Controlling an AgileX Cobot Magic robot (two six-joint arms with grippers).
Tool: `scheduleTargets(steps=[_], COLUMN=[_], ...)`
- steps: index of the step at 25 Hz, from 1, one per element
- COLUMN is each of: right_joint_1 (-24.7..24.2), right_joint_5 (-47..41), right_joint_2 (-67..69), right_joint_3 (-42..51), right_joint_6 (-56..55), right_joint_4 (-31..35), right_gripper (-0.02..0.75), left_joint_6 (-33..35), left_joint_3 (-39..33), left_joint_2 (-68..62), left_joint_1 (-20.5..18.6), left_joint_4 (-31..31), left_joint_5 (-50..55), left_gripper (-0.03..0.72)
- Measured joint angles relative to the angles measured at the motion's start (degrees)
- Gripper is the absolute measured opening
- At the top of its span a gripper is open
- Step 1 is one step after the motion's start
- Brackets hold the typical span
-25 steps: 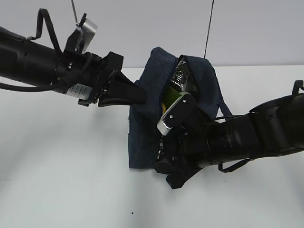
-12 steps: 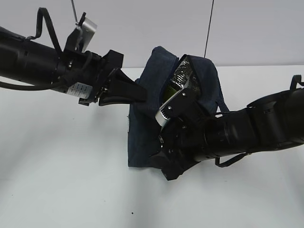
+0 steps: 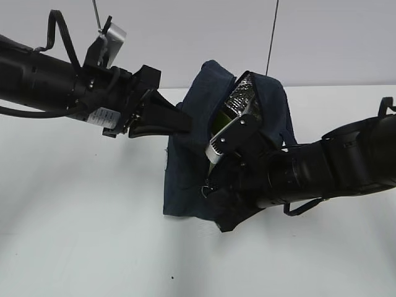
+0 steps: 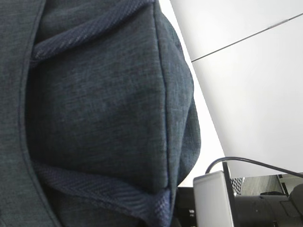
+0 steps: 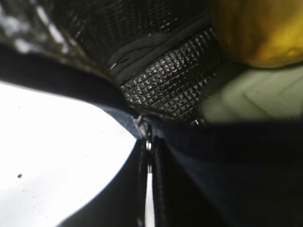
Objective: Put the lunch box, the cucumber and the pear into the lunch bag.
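A navy bag [image 3: 185, 179] stands on a white worktop [image 3: 80, 235] between two black robot arms, its mouth gaping to show a silvery quilted lining [image 3: 242, 98]. The left claw [image 3: 179, 124] is pressed together on the fabric of the bag's upper left side, holding that wall up; the left two thirds or so of the left wrist view is filled by dark twill cloth [image 4: 94, 113] and its seams.

The right claw [image 3: 213, 185] sits low at the bag's front edge with its fingers [image 5: 161, 189] drawn together, and the right wrist view shows them meeting on the zipper end [image 5: 141, 126] where the opening starts. Whether the ring pull itself is pinched cannot be told from that close, dark view.

Inside the bag, the yellow-orange pear [image 5: 255, 30] rests against the pale green lid of the lunch box [image 5: 251, 99], both lying on the foil lining. From outside, a sliver of the box's green lid [image 3: 221, 121] shows through the opening, just above the right arm's silver camera block [image 3: 226, 141]. The cucumber is not visible in any view.
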State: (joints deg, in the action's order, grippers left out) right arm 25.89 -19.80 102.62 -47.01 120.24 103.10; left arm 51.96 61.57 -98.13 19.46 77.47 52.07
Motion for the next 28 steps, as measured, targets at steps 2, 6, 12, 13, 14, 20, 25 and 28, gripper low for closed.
scheduleTargets(steps=[2, 6, 12, 13, 14, 20, 25, 28], right_joint_1=[0.0, 0.0, 0.0, 0.0, 0.0, 0.0, 0.0, 0.0], right_joint_5=[0.12, 0.21, 0.34, 0.45, 0.81, 1.84, 1.93, 1.96], right_joint_2=[0.0, 0.0, -0.36, -0.69, -1.4, -5.25, -7.42, -9.12], right_joint_3=[0.0, 0.0, 0.12, 0.34, 0.68, 3.26, 5.28, 6.42], right_joint_6=[0.0, 0.0, -0.21, -0.21, -0.21, -0.64, -1.54, -2.03], right_joint_4=[0.0, 0.0, -1.25, -1.35, -1.48, -1.71, -1.83, -1.83], right_gripper=[0.006, 0.006, 0.006, 0.006, 0.006, 0.006, 0.006, 0.006], left_joint_6=[0.04, 0.18, 0.18, 0.18, 0.18, 0.18, 0.18, 0.18], left_joint_3=[0.0, 0.0, 0.0, 0.0, 0.0, 0.0, 0.02, 0.02], left_joint_2=[0.0, 0.0, 0.0, 0.0, 0.0, 0.0, 0.0, 0.0], left_joint_1=[0.0, 0.0, 0.0, 0.0, 0.0, 0.0, 0.0, 0.0], left_joint_4=[0.0, 0.0, 0.0, 0.07, 0.19, 1.2, 1.86, 1.93], left_joint_5=[0.0, 0.0, 0.0, 0.0, 0.0, 0.05, 0.09, 0.04], left_gripper=[0.009, 0.009, 0.009, 0.009, 0.009, 0.009, 0.011, 0.011])
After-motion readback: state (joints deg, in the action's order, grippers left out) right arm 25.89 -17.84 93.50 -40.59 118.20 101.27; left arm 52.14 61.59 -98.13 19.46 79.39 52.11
